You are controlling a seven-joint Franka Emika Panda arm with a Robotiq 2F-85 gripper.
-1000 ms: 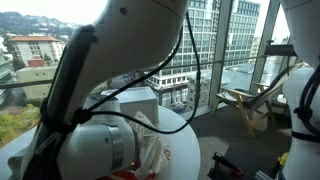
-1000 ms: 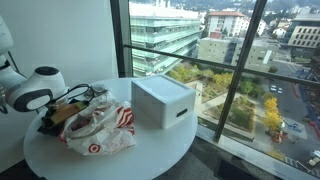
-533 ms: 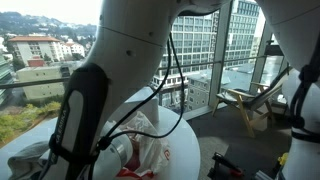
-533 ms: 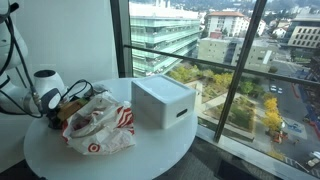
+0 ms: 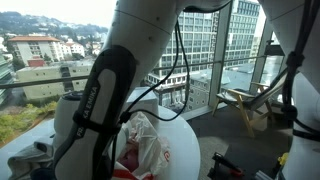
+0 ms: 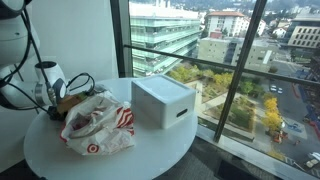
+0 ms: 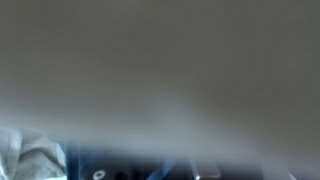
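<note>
One second on, the white wrist (image 6: pixel 47 78) has tipped beside the crumpled red-and-white plastic bag (image 6: pixel 98 125), frame left; fingers hidden, so I cannot tell their width

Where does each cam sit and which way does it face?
Exterior view: close beside the arm, facing the windows; arm fills the frame.
Exterior view: across the round table, facing white box and windows; arm at left edge.
Wrist view: blurred close-up; pale crumpled patch lower left.
Shared: both exterior views show the plastic bag.
</note>
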